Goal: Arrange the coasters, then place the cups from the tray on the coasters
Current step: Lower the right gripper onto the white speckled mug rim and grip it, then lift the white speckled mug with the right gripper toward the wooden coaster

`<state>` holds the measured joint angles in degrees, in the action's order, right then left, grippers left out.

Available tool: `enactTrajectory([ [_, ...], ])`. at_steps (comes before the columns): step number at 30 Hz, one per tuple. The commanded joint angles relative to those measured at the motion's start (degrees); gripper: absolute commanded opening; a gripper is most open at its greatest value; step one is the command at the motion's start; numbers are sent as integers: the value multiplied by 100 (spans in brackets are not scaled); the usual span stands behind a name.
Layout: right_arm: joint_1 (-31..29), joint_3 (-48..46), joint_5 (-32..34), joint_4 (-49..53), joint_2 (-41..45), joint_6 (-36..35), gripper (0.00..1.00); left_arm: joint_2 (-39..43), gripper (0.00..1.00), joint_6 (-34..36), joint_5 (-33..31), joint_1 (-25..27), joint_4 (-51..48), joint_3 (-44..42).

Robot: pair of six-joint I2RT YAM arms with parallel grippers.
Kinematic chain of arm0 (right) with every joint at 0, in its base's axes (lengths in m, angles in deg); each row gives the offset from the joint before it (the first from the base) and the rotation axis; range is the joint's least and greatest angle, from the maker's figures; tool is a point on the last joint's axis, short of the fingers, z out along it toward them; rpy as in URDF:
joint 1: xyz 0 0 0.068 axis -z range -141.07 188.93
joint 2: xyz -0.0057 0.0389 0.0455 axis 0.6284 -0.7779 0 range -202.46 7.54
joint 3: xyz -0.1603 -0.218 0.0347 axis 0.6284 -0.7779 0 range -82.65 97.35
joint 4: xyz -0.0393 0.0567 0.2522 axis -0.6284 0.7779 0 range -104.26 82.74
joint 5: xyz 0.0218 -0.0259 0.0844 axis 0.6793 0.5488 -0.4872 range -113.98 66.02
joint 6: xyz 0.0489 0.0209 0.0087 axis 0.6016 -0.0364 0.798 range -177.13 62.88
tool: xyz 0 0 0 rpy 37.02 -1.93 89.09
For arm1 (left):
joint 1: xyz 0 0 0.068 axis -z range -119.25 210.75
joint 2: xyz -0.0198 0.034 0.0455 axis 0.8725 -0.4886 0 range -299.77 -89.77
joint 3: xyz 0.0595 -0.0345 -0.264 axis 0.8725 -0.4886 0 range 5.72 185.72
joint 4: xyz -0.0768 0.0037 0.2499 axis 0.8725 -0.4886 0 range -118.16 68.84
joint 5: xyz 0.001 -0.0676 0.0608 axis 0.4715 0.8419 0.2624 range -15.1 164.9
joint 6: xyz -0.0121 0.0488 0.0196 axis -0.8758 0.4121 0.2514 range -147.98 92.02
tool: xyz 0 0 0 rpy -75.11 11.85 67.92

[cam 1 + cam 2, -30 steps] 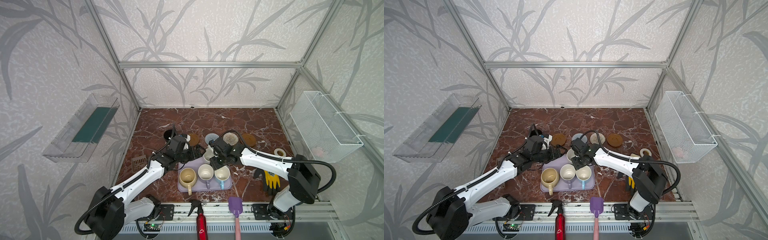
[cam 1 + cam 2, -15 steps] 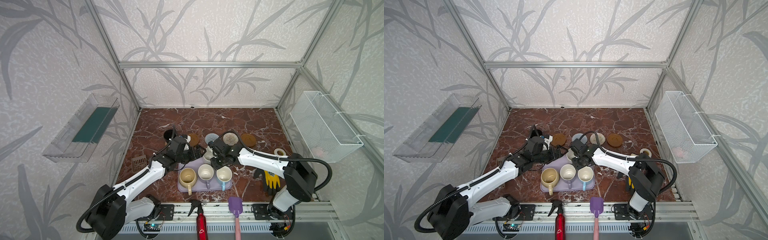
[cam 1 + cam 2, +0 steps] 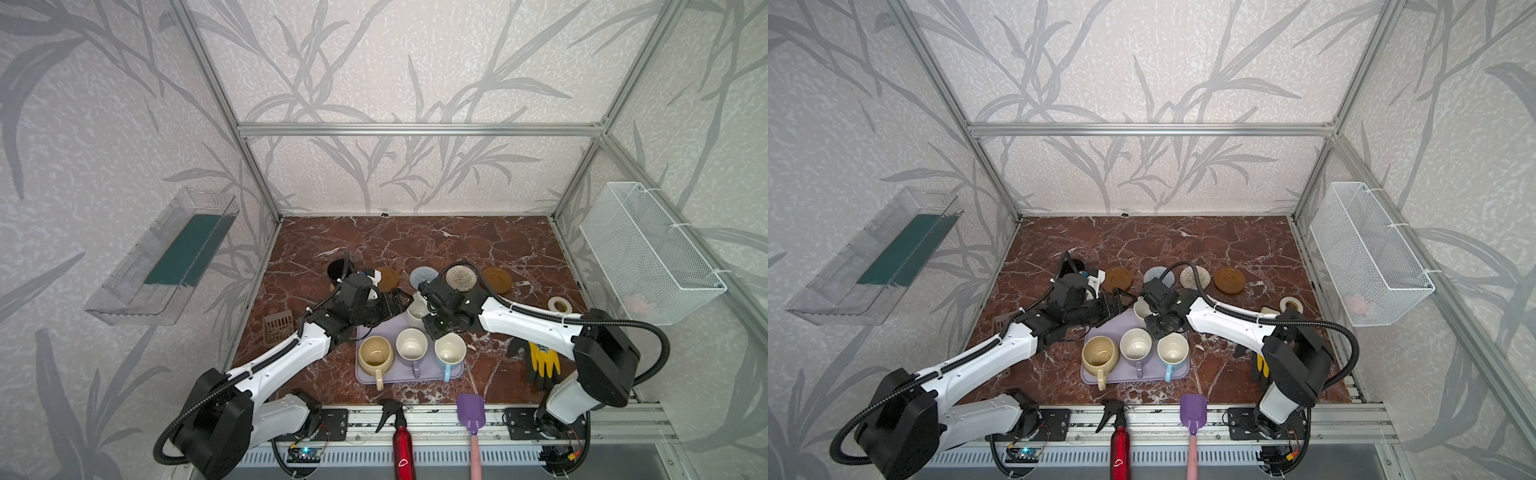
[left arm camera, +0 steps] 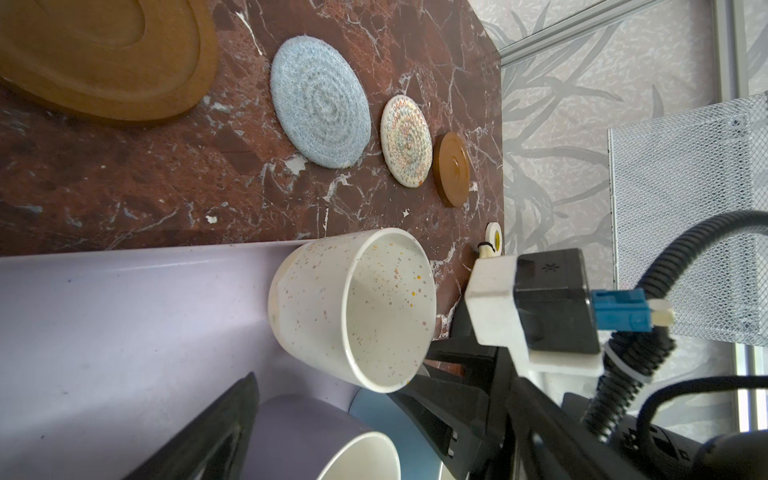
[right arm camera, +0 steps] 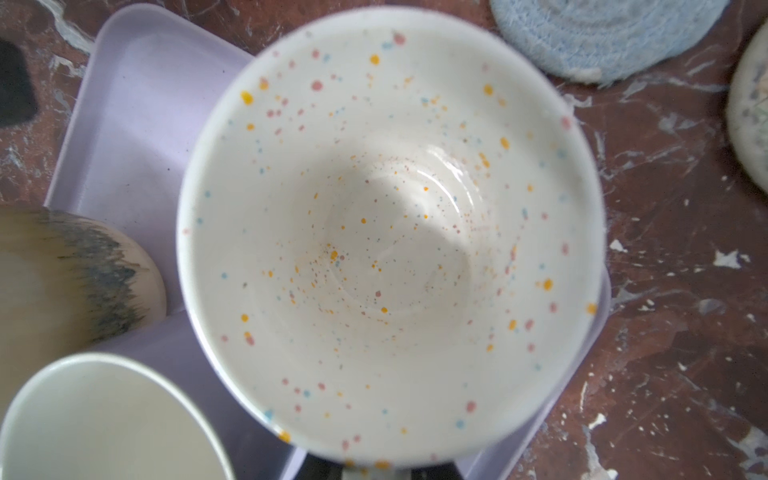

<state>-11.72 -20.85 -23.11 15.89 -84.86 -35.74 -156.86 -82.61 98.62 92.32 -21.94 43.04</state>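
At the far edge of the flat pale lavender rectangular tray (image 4: 124, 311), right gripper (image 3: 428, 322) jaws at the upright speckled white mug (image 4: 353, 307), clamp cannot be told, left gripper (image 3: 399, 304) jaws wide apart, empty, just beside, grey-blue woven round coaster (image 4: 320, 102) beyond.

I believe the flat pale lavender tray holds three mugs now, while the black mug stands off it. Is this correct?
Not three. A top view shows four mugs on the flat pale lavender tray: the speckled white mug at its far corner, then the squat cream-yellow mug, the lavender mug and the light blue mug in the front row. The black mug does stand off it.
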Motion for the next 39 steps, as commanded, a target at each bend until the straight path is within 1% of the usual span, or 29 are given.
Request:
enactTrajectory([
  [1, -22, -38, 116, -217, 331, 1, 14, 142, 96, -203, 55, 37, 262, -58],
  [14, -67, -31, 204, -167, 677, 40, 4, 311, 95, -259, -7, 25, 199, -4],
  [23, -85, 22, 280, -177, 918, 54, 1, 353, 94, -219, -16, 28, 120, 81],
  [26, -89, 65, 334, -151, 986, 68, 0, 390, 91, -185, 10, 33, 78, 182],
  [32, -111, 263, 394, -146, 1110, 165, 0, 576, 97, -101, -330, 17, -453, 626],
  [36, -120, 484, 485, -217, 1102, 271, 0, 740, 98, -63, -629, -29, -727, 842],
  [37, -119, 528, 478, -285, 1081, 308, 0, 765, 97, -78, -643, -61, -752, 891],
  [39, -120, 626, 481, -376, 1050, 388, 0, 730, 95, -50, -469, -111, -806, 1033],
])
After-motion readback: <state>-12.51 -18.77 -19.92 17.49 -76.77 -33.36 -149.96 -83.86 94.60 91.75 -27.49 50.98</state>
